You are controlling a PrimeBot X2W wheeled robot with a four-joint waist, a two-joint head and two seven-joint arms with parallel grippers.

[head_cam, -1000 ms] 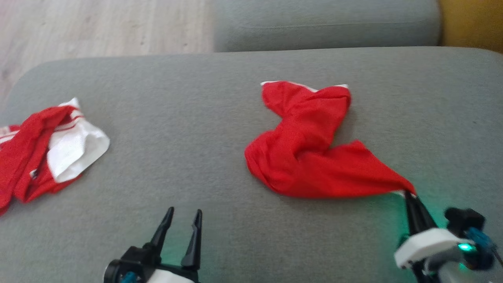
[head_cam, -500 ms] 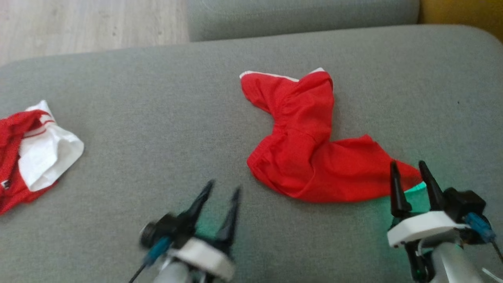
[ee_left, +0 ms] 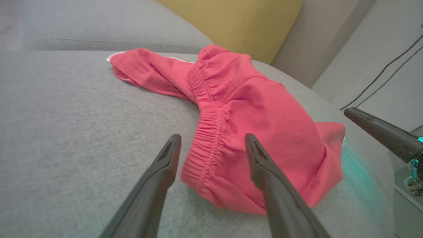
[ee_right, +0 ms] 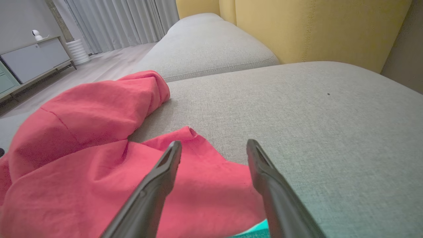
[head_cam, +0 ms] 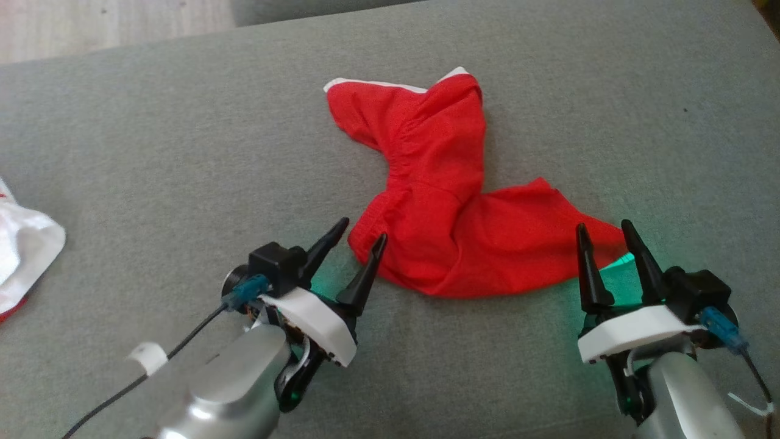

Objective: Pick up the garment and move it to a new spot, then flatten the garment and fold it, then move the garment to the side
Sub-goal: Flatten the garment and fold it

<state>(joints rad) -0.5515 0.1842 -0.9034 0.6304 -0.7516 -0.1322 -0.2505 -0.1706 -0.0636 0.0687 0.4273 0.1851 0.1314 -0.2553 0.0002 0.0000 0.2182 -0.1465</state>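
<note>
Left gripper (head_cam: 364,228), two long tapering black fingers (head_cam: 364,271) on white wedge-shaped mount (head_cam: 317,320), rounded silver-grey forearm (head_cam: 237,381), blue plug (head_cam: 247,291) feeding thin black cable (head_cam: 183,347) with white tape tag (head_cam: 148,356), right gripper (head_cam: 603,225) same build, small green lights (head_cam: 296,395) near both wrists.

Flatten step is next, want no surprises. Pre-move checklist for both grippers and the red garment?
1. Left gripper open and empty: ok.
2. Right gripper open and empty: ok.
3. Red garment lying free on the grey cushion: ok.
4. Garment flat: not ok, it is bunched and twisted.
5. Elastic waistband just ahead of the left gripper: ok.
6. Right gripper clear of the garment's near corner: cannot tell.
</note>
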